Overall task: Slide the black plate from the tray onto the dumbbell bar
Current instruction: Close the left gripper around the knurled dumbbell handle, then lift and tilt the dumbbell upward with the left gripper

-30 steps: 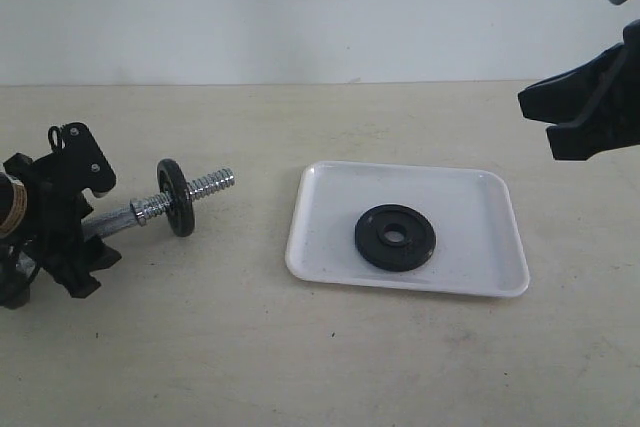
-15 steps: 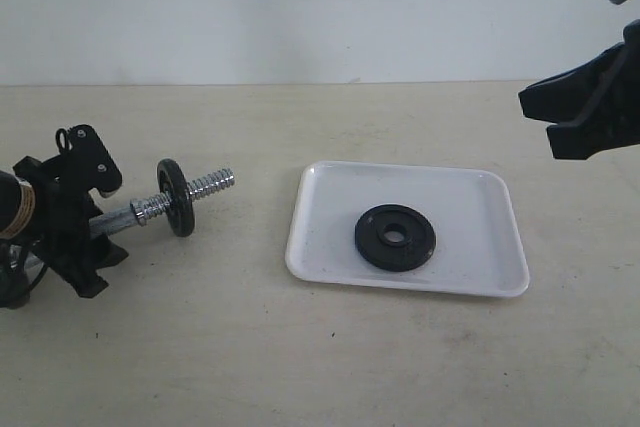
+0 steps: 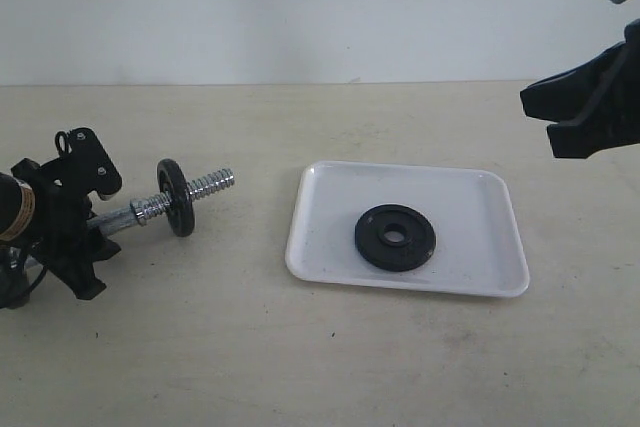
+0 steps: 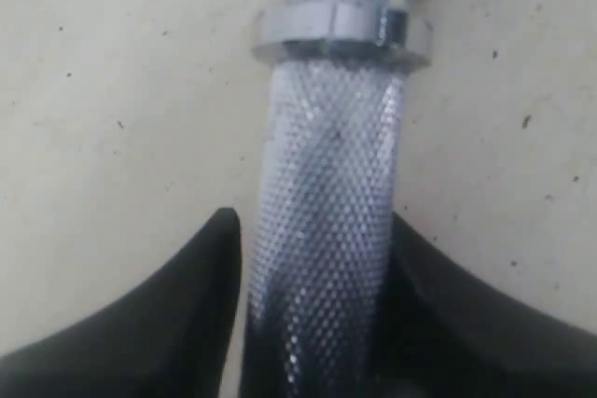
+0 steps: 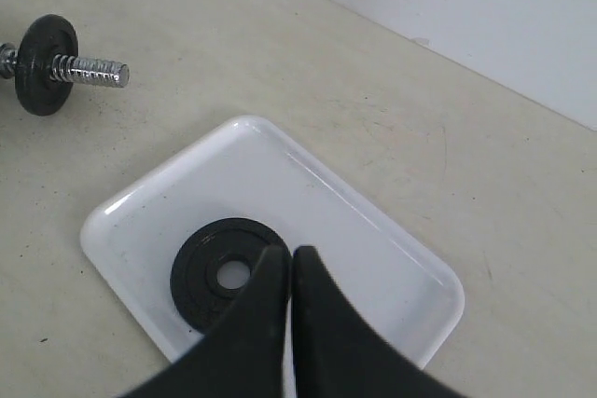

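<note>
The black plate (image 3: 395, 237) (image 5: 210, 277) lies flat in the white tray (image 3: 330, 187) (image 5: 354, 221), left of the tray's middle. The dumbbell bar (image 3: 205, 185) (image 4: 331, 184) (image 5: 89, 70) sits at the left, threaded end pointing toward the tray, with one black disc (image 3: 175, 197) and a chrome collar (image 4: 340, 30) on it. My left gripper (image 3: 95, 222) (image 4: 317, 230) is shut on the bar's knurled middle. My right gripper (image 3: 535, 115) (image 5: 291, 251) hangs high above the tray's right side, shut and holding nothing.
The tray and bar rest on a beige tabletop (image 3: 300, 347). A pale wall (image 3: 300, 7) closes off the back. A gap of bare table separates the bar's threaded end from the tray's left rim.
My left gripper has turned and shifted slightly around the bar handle. The bar, the plate and the right gripper have stayed in place.
</note>
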